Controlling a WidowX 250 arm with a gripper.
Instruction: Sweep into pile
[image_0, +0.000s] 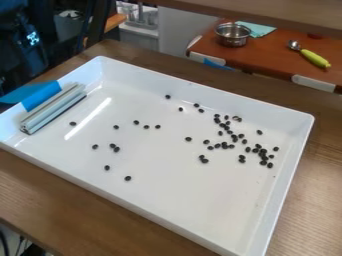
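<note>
Honestly can't tell the claw's state (open, closed or gripping something), or where stuff sits relative to it, so going by the tray (167, 200) instead. Seeing dark beans (263, 156) loose on its white floor, bunched thickest well away from the metal bar (53, 109), with strays scattered back toward it. Probably using the tray's raised walls to stop runaways. Guessing at a sweeping tool for the bar, lying near the side wall with its long edge toward the beans, plus blue tape (41, 96) likely for binding or grip. Would call this partway at best, no proper pile yet. Next, probably push the strays toward the thick bunch, gently, to avoid rolling them past. Can't read any brands or labels, just pale glowing marks (32, 37) beyond the tray.
</note>
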